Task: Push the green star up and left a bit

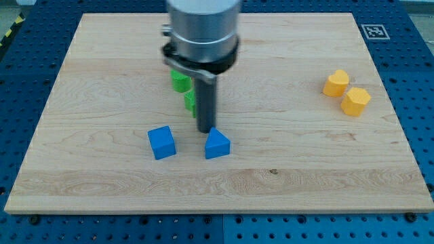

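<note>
My tip (205, 131) rests on the board just above the blue triangular block (217, 144). Two green pieces show to the left of the rod: an upper one (180, 82) and a lower one (191, 102), both partly hidden behind the rod and the arm's head. I cannot tell which is the star, or whether they are parts of separate blocks. The tip lies below and slightly right of the lower green piece, close to it.
A blue cube (161, 142) sits left of the blue triangular block. Two yellow blocks (336, 83) (355, 101) lie at the view's right. The wooden board (271, 183) is edged by a blue perforated table. A marker tag (374, 30) is at the top right corner.
</note>
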Available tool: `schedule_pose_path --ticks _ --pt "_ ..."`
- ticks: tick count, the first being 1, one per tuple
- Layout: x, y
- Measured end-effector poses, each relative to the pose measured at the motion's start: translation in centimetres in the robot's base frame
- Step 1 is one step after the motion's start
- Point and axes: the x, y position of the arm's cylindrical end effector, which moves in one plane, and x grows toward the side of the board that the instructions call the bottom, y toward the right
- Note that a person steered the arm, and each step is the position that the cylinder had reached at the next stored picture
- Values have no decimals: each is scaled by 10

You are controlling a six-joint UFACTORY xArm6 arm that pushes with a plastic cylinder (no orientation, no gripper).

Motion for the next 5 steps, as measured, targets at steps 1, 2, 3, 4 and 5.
schedule_pose_path --ticks 1,2,3,4,5 --pt "-1 21" --pt "-1 81" --pt "-18 81" --pt "-37 44" --pt "-37 3"
